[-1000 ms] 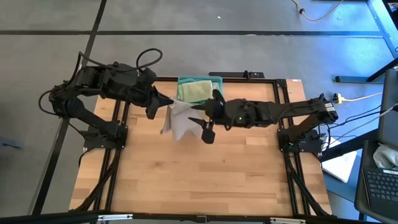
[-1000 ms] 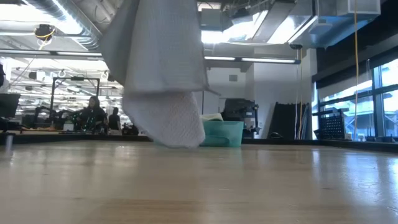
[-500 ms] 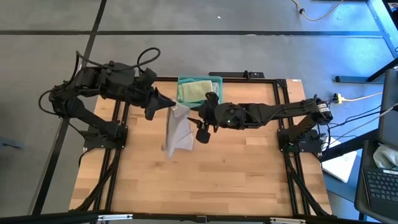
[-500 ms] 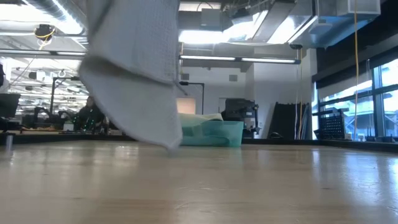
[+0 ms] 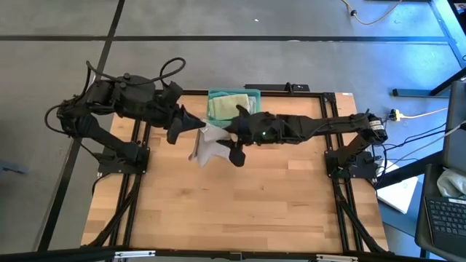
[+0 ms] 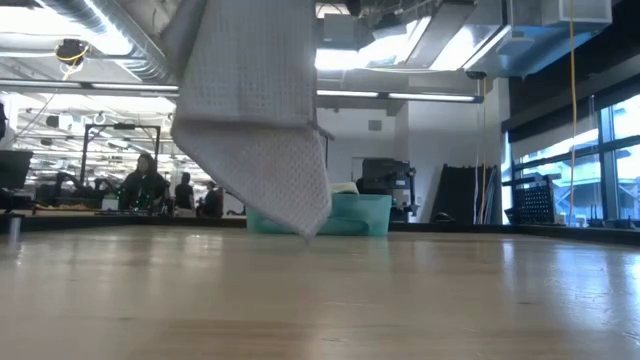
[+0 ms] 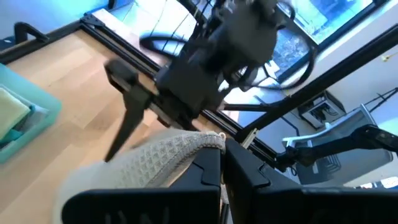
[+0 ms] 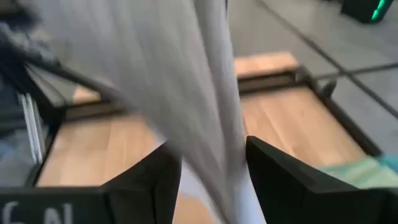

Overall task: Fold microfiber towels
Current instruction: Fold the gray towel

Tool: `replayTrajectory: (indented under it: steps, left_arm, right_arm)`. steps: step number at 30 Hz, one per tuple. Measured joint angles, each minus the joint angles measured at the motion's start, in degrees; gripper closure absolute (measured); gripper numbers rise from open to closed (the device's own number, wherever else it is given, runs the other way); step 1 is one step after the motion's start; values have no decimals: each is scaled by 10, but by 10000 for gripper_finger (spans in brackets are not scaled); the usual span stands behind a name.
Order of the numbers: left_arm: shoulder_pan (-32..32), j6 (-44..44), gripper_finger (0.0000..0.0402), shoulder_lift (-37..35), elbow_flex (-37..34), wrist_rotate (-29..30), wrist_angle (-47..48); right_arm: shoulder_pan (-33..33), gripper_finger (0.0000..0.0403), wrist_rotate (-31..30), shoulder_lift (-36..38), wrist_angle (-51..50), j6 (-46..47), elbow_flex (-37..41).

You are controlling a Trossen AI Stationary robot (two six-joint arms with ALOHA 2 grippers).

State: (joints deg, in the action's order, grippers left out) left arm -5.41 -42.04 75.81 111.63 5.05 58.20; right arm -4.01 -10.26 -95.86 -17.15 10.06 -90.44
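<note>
Holding pale-green towels [image 5: 227,106], teal bin [image 5: 251,92] – left claw [image 5: 199,125] clamps grey towel [image 5: 210,142].

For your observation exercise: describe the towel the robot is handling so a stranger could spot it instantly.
Start at the wooden table, then its far edge with the teal bin. Just in front hangs a light grey waffle-weave towel, pinched by the left gripper; unlike the binned towels, it dangles.

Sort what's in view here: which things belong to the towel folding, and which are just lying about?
Part of the job:
- grey towel, hanging above the table
- left gripper, shut on it
- right gripper, open around its hanging edge
- pale green towels in the bin

Lying about:
- teal bin
- wooden table
</note>
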Motion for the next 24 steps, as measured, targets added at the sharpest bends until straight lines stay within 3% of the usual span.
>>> replayTrajectory:
  steps: [8,16,20,24]
  left_arm:
    - [0,16,402,-15,0,70,-31]
    - [0,20,401,-21,0,82,-43]
    - [2,36,401,-21,0,85,-65]
    - [14,50,402,-20,-1,87,-83]
  right_arm:
    - [-23,249,-1,-17,-63,-1,1]
    - [-28,341,-1,-25,-52,-14,0]
    - [-20,385,53,-47,-44,-15,0]
    - [-11,396,87,-78,-11,-15,0]
